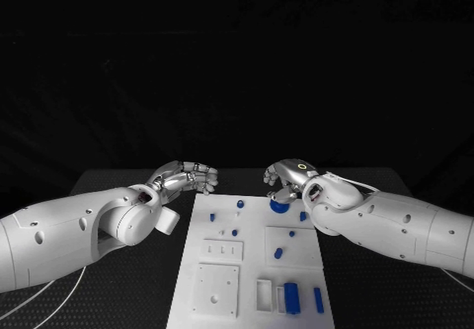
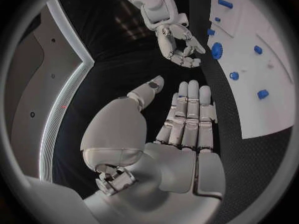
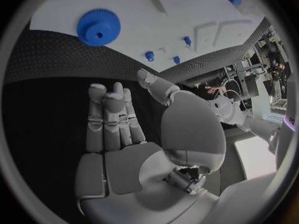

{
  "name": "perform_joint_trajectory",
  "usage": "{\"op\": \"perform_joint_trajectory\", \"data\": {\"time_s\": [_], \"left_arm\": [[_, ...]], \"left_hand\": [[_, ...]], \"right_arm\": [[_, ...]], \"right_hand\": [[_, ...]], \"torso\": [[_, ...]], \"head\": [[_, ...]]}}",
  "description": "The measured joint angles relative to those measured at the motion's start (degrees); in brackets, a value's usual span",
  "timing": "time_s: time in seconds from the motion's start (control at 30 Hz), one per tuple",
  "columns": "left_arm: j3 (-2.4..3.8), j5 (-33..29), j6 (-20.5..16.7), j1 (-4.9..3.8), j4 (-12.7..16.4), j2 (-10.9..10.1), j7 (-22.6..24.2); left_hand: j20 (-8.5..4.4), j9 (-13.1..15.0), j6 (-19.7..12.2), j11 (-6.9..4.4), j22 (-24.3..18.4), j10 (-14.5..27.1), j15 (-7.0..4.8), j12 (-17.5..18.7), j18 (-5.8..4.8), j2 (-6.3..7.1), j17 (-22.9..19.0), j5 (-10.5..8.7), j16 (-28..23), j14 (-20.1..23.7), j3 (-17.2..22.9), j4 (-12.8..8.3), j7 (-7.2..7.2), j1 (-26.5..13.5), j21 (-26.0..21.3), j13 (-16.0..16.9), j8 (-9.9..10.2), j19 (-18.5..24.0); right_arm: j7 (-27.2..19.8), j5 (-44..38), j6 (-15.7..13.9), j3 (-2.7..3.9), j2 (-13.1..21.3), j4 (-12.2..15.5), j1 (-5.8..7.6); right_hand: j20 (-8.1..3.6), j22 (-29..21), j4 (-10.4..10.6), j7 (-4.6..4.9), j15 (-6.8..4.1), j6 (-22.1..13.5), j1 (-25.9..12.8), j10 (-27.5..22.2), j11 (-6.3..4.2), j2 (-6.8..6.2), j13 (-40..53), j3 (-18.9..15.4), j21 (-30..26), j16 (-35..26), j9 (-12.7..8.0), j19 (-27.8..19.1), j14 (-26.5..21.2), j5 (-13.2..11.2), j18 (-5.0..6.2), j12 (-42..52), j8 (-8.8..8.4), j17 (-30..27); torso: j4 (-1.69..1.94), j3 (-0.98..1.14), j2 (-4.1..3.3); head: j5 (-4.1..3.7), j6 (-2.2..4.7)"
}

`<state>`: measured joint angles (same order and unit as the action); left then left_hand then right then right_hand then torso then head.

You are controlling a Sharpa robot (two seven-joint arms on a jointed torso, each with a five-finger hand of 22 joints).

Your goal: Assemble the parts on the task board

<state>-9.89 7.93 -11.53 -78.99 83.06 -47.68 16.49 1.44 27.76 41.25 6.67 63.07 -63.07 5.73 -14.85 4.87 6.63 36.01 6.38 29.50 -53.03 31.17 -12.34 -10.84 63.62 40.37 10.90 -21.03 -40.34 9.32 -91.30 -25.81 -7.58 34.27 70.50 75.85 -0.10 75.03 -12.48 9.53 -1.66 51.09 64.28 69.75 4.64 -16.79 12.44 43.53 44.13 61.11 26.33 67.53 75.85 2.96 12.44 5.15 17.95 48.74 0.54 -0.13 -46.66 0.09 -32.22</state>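
Two silver many-fingered hands are held over the far end of the white plastic task board (image 1: pixel 255 264). The left hand (image 1: pixel 183 177) and the right hand (image 1: pixel 286 179) are both released, empty. One round blue toothed gear (image 1: pixel 281 205) lies just below the right hand.

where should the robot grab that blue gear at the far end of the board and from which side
Probably by its toothed rim, coming from above. The blue gear lies flat on the task board, so the rim offers opposing faces. The right hand, holding nothing, is beside it and nearest.
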Motion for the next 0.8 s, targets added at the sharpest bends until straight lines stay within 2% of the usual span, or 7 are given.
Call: {"op": "perform_joint_trajectory", "data": {"time_s": [0.1,0.3,0.47,0.53,0.63,0.73,0.8], "left_arm": [[0.00,0.0,0.0,0.00,-0.2,0.0,0.0],[0.00,0.0,0.0,-0.01,-0.4,0.1,0.0],[0.00,0.0,0.0,-0.01,-0.5,0.0,0.0],[0.00,0.0,0.0,-0.01,-0.5,0.0,0.0],[0.00,0.0,0.0,-0.01,-0.6,0.0,0.0],[-0.02,0.0,0.0,-0.01,-0.7,0.0,0.0],[-0.02,0.0,0.0,-0.01,-0.7,0.0,0.0]], "left_hand": [[0.00,0.0,0.0,0.00,0.0,0.0,0.00,0.0,-0.01,0.00,0.0,0.00,0.0,0.0,0.2,0.2,0.00,0.0,0.2,0.0,0.0,0.0],[0.00,0.0,0.0,0.00,0.0,0.0,0.00,0.0,-0.02,0.00,0.0,0.00,0.0,0.0,0.2,0.2,0.00,0.0,0.2,0.0,0.0,0.0],[0.00,0.0,0.0,0.00,0.0,0.0,0.00,0.0,-0.03,0.00,0.0,0.00,0.0,0.0,0.2,0.2,0.00,0.0,0.2,0.0,0.0,0.0],[0.00,0.0,0.0,0.00,0.0,0.0,0.00,0.0,-0.04,0.00,0.0,0.00,0.0,0.0,0.2,0.2,0.00,0.0,0.2,0.0,0.0,0.0],[0.00,0.0,0.0,0.00,0.0,0.0,0.00,0.0,-0.04,0.00,0.0,0.00,0.0,0.0,0.2,0.2,0.00,0.0,0.2,0.0,0.0,0.0],[-0.13,0.1,0.0,0.00,0.0,0.0,0.00,0.0,-0.09,0.00,0.0,0.00,0.0,0.0,0.2,0.2,0.00,0.0,0.2,0.0,0.0,0.1],[-0.21,0.1,0.0,0.00,0.0,0.0,0.00,0.0,0.05,0.00,0.0,0.00,0.0,0.0,0.2,0.2,0.00,0.0,0.2,0.0,0.0,0.2]], "right_arm": [[-0.6,0.6,0.9,-0.02,0.4,-1.6,-0.02],[-1.4,1.1,2.8,-0.06,1.0,-2.9,-0.04],[-1.4,0.9,4.5,-0.10,1.0,-4.2,-0.40],[-1.4,0.8,5.2,-0.19,1.0,-4.9,-0.81],[-1.3,0.6,6.1,-0.27,0.9,-5.6,-1.31],[-1.3,0.5,6.8,-0.31,0.6,-5.9,-1.69],[-1.3,0.4,7.1,-0.35,0.4,-5.9,-1.85]], "right_hand": [[0.08,0.0,-0.2,-0.75,0.14,-0.9,-0.9,-0.6,0.52,0.21,0.0,-1.4,0.0,0.0,-0.2,-0.5,-0.2,0.3,-0.01,-0.8,0.00,-0.2],[0.09,0.0,-0.4,-1.13,0.42,-1.1,-1.6,-1.4,0.69,0.15,0.2,-3.3,-0.2,0.3,-0.3,-0.7,-0.6,0.6,-0.02,-1.0,-0.23,-0.4],[0.38,0.0,-0.8,-0.92,0.76,-2.0,-2.9,-2.8,1.09,-0.02,0.2,-5.4,-0.5,0.3,-0.6,-1.2,-1.2,0.6,-0.02,-1.3,-0.88,-0.6],[0.47,0.0,-1.2,-0.34,1.19,-3.1,-3.4,-4.0,1.43,-0.05,0.2,-6.7,-0.8,0.3,-0.9,-1.7,-1.6,0.6,-0.01,-1.3,-1.34,-0.7],[0.60,0.0,-1.4,-0.12,1.55,-3.4,-3.8,-4.6,1.81,-0.24,0.2,-7.9,-0.9,0.6,-0.9,-2.0,-2.0,0.6,-0.01,-1.3,-1.34,-0.7],[0.71,0.0,-1.5,-0.11,1.36,-3.4,-4.2,-4.5,1.80,-0.02,0.6,-9.1,-0.9,0.7,-0.9,-2.2,-2.2,0.6,-0.01,-1.3,-1.34,-0.7],[0.81,0.0,-1.7,-0.21,1.09,-3.5,-4.9,-4.1,1.35,0.06,1.2,-10.2,-0.9,0.9,-0.9,-2.3,-2.5,0.3,0.00,-0.8,-1.34,-0.8]], "torso": [[-0.26,0.04,0.19],[-0.69,0.12,0.37],[-0.70,0.15,0.37],[-0.68,0.12,0.36],[-0.64,0.08,0.35],[-0.60,0.04,0.32],[-0.57,0.04,0.32]], "head": [[0.14,0.27],[0.30,0.46],[0.06,0.37],[-0.05,0.34],[-0.08,0.16],[-0.11,0.02],[-0.14,-0.09]]}}
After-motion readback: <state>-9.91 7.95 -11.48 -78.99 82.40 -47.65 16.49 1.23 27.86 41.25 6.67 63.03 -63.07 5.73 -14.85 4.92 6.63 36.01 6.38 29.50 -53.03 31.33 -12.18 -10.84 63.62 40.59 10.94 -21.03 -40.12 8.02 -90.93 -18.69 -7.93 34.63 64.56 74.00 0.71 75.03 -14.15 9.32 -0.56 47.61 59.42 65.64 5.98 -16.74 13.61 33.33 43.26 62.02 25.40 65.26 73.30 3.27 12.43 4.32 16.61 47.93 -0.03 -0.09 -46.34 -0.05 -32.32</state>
